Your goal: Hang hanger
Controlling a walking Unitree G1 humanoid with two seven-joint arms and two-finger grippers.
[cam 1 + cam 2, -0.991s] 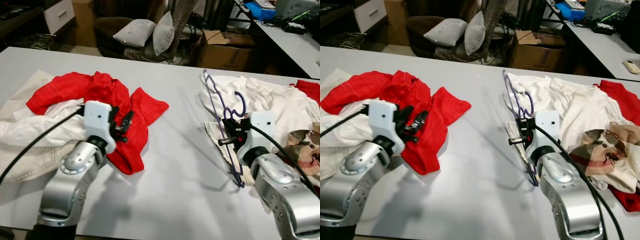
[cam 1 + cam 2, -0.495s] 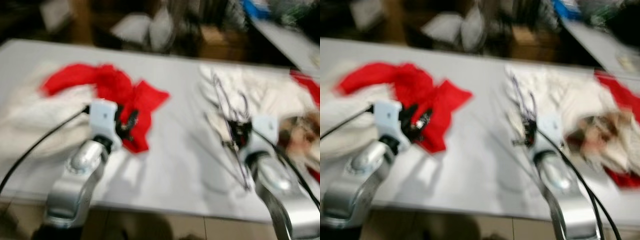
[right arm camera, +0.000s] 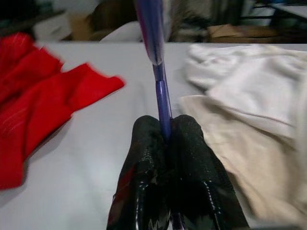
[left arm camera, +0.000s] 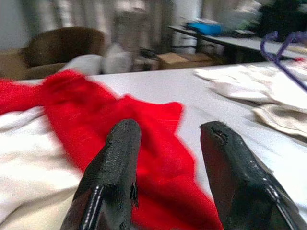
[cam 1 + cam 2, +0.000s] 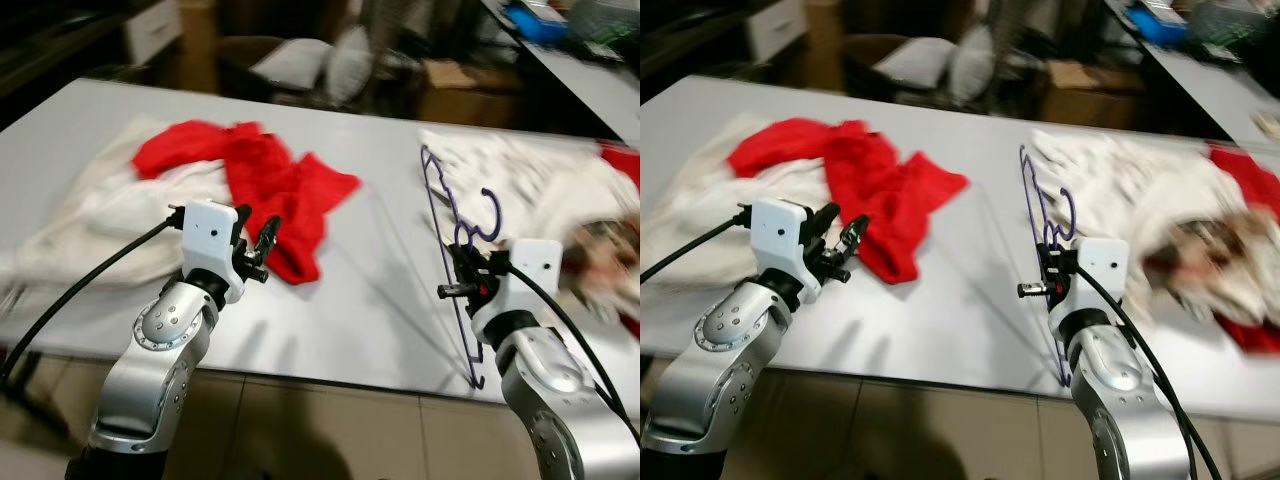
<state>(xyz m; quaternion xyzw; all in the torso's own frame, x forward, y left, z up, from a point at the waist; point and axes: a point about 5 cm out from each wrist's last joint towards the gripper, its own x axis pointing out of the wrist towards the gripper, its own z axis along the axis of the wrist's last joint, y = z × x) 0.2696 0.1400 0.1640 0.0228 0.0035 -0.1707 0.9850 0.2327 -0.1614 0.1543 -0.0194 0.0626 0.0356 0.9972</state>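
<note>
We are pinching the purple hanger [image 3: 162, 98] in our right claw [image 3: 165, 129] — our left claw [image 4: 168, 139] is gaping above the red garment [image 4: 120, 139] on the worktop [image 5: 380, 290].

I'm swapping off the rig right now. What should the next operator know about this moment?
Right gripper: shut on the purple hanger, holding it above the white table near the white clothes.
Left gripper: open, holding nothing, above the table edge by the red garment.
Done: hanger is in the grip.
Left: hang it. No rail or hook is in view.
</note>
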